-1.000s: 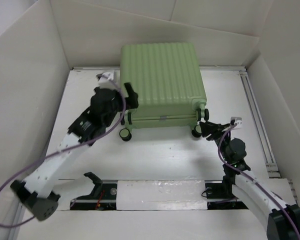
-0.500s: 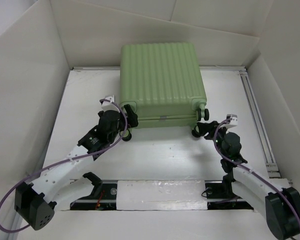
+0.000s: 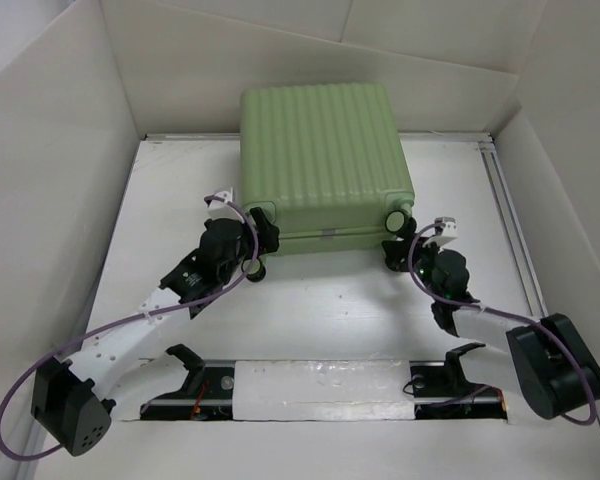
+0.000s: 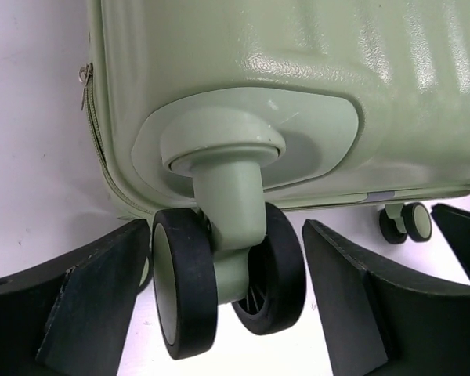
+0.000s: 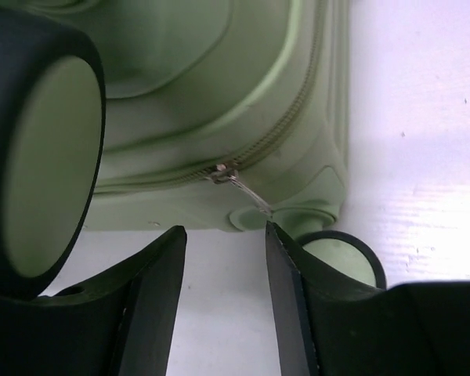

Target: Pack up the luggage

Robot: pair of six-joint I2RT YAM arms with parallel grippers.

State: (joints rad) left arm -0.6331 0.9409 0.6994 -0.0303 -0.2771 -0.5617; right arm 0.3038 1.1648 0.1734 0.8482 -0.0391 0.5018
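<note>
The luggage [image 3: 325,150] is a pale green ribbed suitcase lying flat and closed at the back centre of the table. My left gripper [image 3: 262,235] is at its front left corner. In the left wrist view the left gripper [image 4: 225,254] is wide open, with its fingers [image 4: 94,290] on either side of the black double wheel [image 4: 219,282], not touching it. My right gripper [image 3: 405,250] is at the front right corner. In the right wrist view the right gripper [image 5: 223,243] is open and empty, just below the zipper pull [image 5: 243,188], between two wheels [image 5: 39,157].
Tall white cardboard walls [image 3: 50,150] enclose the table on the left, back and right. A metal rail [image 3: 510,220] runs along the right side. Black arm rests [image 3: 185,358] and a white strip [image 3: 320,385] lie along the near edge.
My left gripper has moved down at the suitcase's front left wheel. My right gripper has moved down to the front right corner, its arm folding lower.
</note>
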